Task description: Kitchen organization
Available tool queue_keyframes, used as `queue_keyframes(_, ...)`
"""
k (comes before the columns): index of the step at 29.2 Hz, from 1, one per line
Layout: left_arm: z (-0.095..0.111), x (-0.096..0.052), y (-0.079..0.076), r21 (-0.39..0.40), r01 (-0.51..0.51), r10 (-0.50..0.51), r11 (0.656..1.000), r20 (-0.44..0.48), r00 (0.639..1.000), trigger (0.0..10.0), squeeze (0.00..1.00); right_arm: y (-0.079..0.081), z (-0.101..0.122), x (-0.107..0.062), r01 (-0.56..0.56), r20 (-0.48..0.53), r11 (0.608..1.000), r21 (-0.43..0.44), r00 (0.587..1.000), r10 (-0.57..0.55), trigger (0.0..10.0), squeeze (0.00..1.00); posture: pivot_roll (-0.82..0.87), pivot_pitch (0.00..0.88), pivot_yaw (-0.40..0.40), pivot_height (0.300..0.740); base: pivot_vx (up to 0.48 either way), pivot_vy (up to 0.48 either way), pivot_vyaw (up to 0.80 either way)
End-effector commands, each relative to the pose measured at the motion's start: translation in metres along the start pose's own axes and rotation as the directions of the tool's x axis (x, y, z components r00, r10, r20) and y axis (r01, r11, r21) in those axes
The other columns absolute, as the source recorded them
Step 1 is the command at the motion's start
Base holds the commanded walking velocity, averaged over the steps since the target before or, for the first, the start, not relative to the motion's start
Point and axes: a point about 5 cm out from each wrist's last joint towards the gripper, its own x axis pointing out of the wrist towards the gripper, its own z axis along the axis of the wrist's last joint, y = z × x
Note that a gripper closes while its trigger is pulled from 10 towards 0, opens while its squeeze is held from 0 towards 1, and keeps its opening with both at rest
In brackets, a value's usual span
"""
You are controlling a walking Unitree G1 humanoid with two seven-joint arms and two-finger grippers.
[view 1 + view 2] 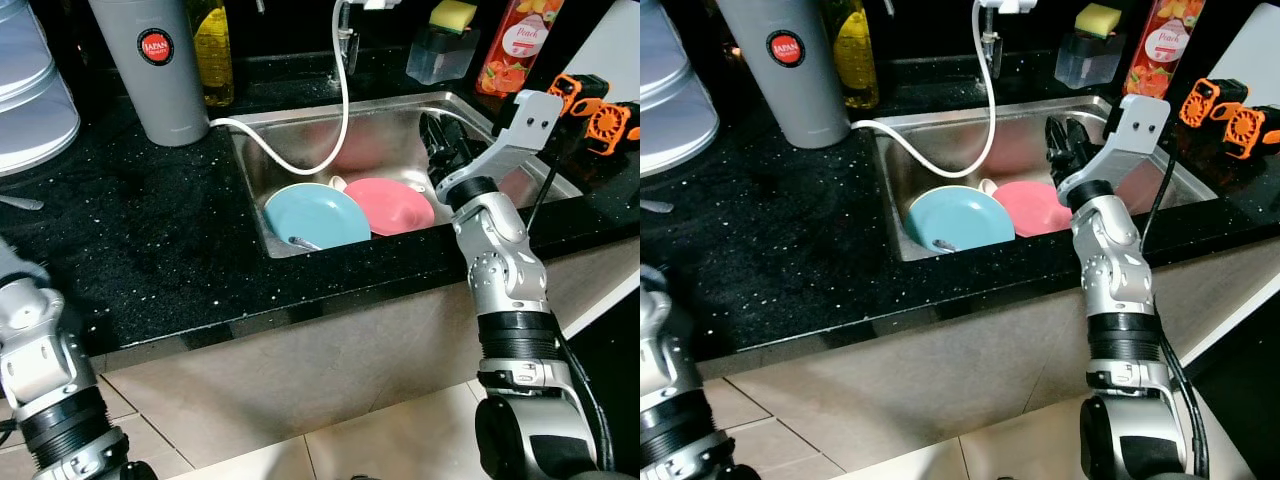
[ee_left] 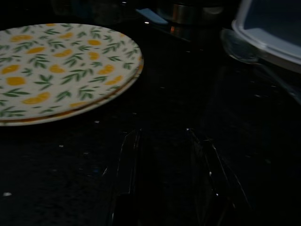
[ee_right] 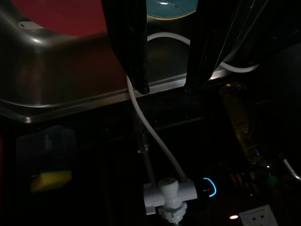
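In the steel sink (image 1: 250, 185) a blue plate (image 1: 316, 215) leans with a spoon (image 1: 300, 242) on it. Beside it lies a pink plate (image 1: 390, 205), and a cream cup (image 1: 338, 184) shows behind them. My right gripper (image 1: 440, 140) hangs above the sink at its right side, above and right of the pink plate; in the right wrist view the right gripper (image 3: 165, 88) is open with nothing between its fingers. My left gripper (image 2: 164, 179) is open low over the black counter, just short of a stack of leaf-patterned plates (image 2: 61, 70).
A white hose (image 1: 345, 90) loops from the tap into the sink. A grey canister (image 1: 150, 65), yellow bottle (image 1: 212, 50), sponge holder (image 1: 440, 45) and peach bottle (image 1: 515, 45) line the back. Orange clips (image 1: 595, 110) sit right, a clear container (image 1: 30, 90) and spoon (image 2: 244, 47) left.
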Motion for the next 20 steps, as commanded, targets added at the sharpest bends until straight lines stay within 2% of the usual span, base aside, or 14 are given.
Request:
queue_keyframes(1, -0.001, 0.005, 0.007, 0.021, -0.045, 0.045, 0.999, -0.010, 0.999, 10.0, 0.00, 0.000, 0.000, 0.001, -0.006, -0.013, 1.000, -0.006, 1.000, 0.005, 10.0, 0.00, 0.17, 0.033, -0.046, 0.740, 0.000, 0.000, 0.00)
queue_keyframes(5, 0.001, 0.009, 0.011, 0.041, -0.070, 0.070, 0.997, 0.007, 0.998, 10.0, 0.00, 0.000, 0.000, 0.000, -0.004, -0.013, 1.000, -0.008, 1.000, 0.004, 10.0, 0.00, 0.16, 0.033, -0.043, 0.740, 0.000, 0.000, 0.00)
queue_keyframes(8, -0.004, 0.011, 0.013, 0.025, -0.091, 0.092, 0.996, -0.045, 0.995, 10.0, 0.00, -0.001, 0.000, 0.001, -0.004, -0.012, 1.000, -0.010, 1.000, 0.004, 10.0, 0.00, 0.16, 0.033, -0.043, 0.740, 0.000, 0.000, 0.00)
queue_keyframes(9, -0.011, 0.010, 0.012, -0.009, -0.090, 0.089, 0.996, -0.116, 0.989, 10.0, 0.00, 0.000, 0.000, 0.001, -0.005, -0.011, 1.000, -0.010, 1.000, 0.005, 10.0, 0.00, 0.16, 0.029, -0.041, 0.740, 0.000, 0.000, 0.00)
queue_keyframes(10, -0.011, 0.010, 0.012, -0.009, -0.090, 0.089, 0.996, -0.116, 0.989, 10.0, 0.00, 0.000, 0.000, 0.001, -0.005, -0.011, 1.000, -0.010, 1.000, 0.005, 10.0, 0.00, 0.16, 0.029, -0.041, 0.740, 0.000, 0.000, 0.00)
queue_keyframes(14, -0.028, 0.004, 0.005, -0.040, -0.093, 0.078, 0.995, -0.282, 0.956, 10.0, 0.00, 0.000, 0.001, 0.001, -0.008, -0.010, 1.000, -0.013, 1.000, 0.008, 10.0, 0.00, 0.16, 0.022, -0.042, 0.740, 0.000, 0.000, 0.00)
queue_keyframes(17, -0.038, -0.003, -0.003, -0.003, -0.066, 0.060, 0.998, -0.380, 0.923, 10.0, 0.00, 0.000, 0.001, 0.001, -0.012, -0.010, 1.000, -0.016, 1.000, 0.012, 10.0, 0.00, 0.16, 0.021, -0.042, 0.740, 0.000, 0.000, 0.00)
queue_keyframes(20, -0.042, -0.009, -0.009, 0.004, -0.033, 0.031, 0.999, -0.421, 0.907, 10.0, 0.00, 0.000, 0.002, 0.002, -0.013, -0.009, 1.000, -0.016, 1.000, 0.013, 10.0, 0.00, 0.16, 0.019, -0.041, 0.740, 0.000, 0.000, 0.00)
